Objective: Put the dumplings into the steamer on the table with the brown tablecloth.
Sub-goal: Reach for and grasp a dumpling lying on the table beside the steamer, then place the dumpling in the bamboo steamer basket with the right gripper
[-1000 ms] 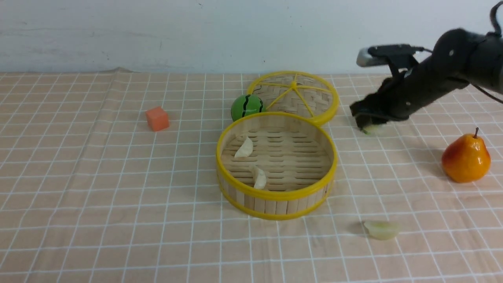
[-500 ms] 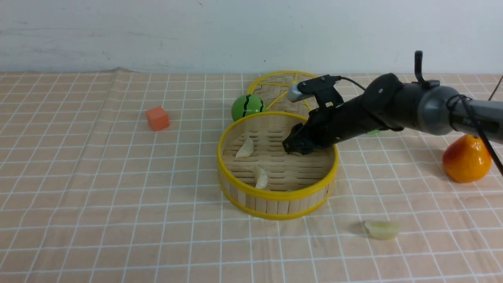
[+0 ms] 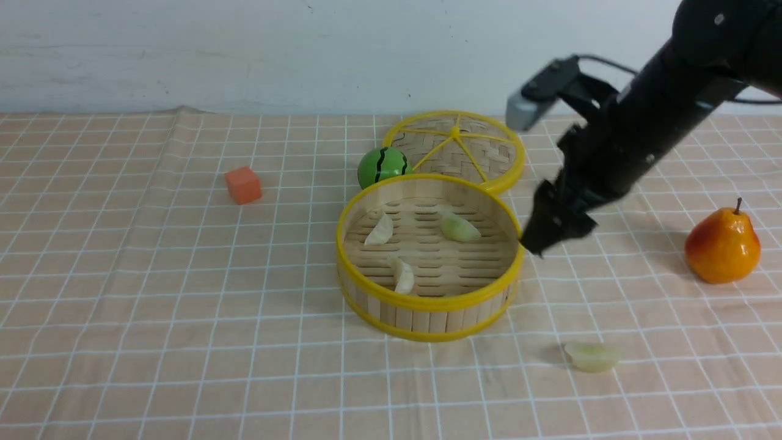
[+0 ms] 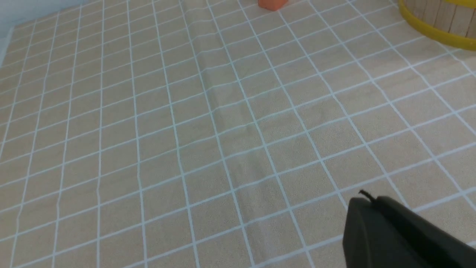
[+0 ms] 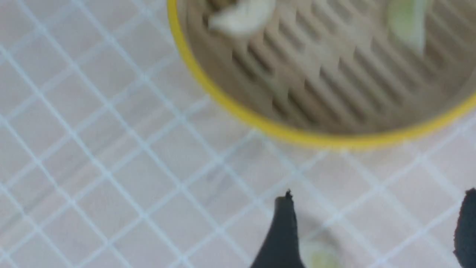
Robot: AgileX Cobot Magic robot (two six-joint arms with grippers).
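Closest to the robot's side, a loose green dumpling (image 3: 591, 357) lies alone on the brown tablecloth (image 3: 153, 305), outside the steamer (image 3: 427, 302) and off its near right flank. Its long axis runs side to side across the cloth, with the thinner tip pointing left toward the basket.

Next back is the steamer itself, upright and open. Three dumplings already rest on its slatted floor: two white dumplings (image 3: 402, 275), one near the front wall and one at the left, and a second green dumpling (image 3: 458, 227) toward the far right.

Just beyond the steamer's right rim hangs the right tool (image 3: 539, 241), tilted downward, above the cloth and clear of the basket. From its wrist camera the two fingers stand wide apart with nothing clamped between them, and the loose dumpling shows blurred on the cloth close to one finger. So the last piece lies toward the robot from this tool and a little right, and I would judge the right arm far better placed for it. The left tool (image 4: 375, 223) hovers over bare cloth well away, closed up and empty.

Farther out sit a pear (image 3: 723, 245), an orange cube (image 3: 243, 185), a toy watermelon (image 3: 383, 166) and the woven lid (image 3: 455, 150).
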